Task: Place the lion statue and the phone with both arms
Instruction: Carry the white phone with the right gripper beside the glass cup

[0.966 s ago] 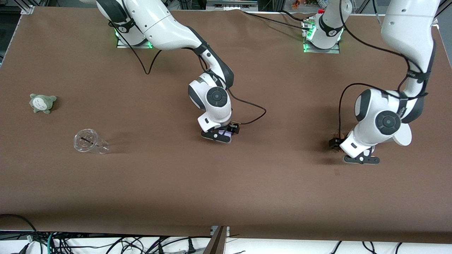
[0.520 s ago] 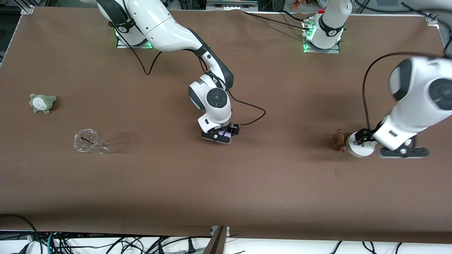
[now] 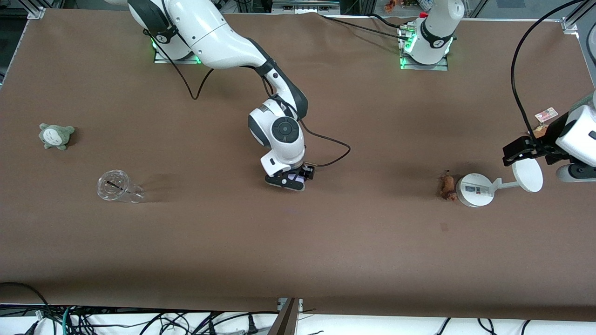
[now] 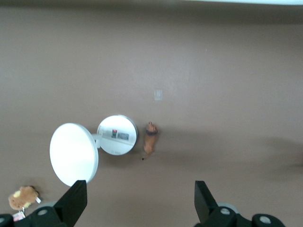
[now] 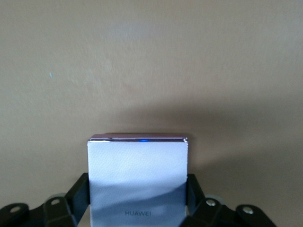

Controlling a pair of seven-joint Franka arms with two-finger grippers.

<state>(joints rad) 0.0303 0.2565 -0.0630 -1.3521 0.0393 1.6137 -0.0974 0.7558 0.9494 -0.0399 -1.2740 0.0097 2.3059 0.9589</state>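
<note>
The right gripper [image 3: 294,179] clamps the phone [image 5: 137,177] low over mid-table, while the left gripper [image 4: 137,204] hovers spread wide, the lion statue [image 3: 447,185] touching the white stand [image 3: 475,190] at its nine o'clock.

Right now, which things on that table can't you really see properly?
- Phone: front view shows a sliver under the right tool; the right wrist view's edge cuts its lower end.
- Brown plush: left tool partly hides it.
- Lion statue: too small for detail.
</note>
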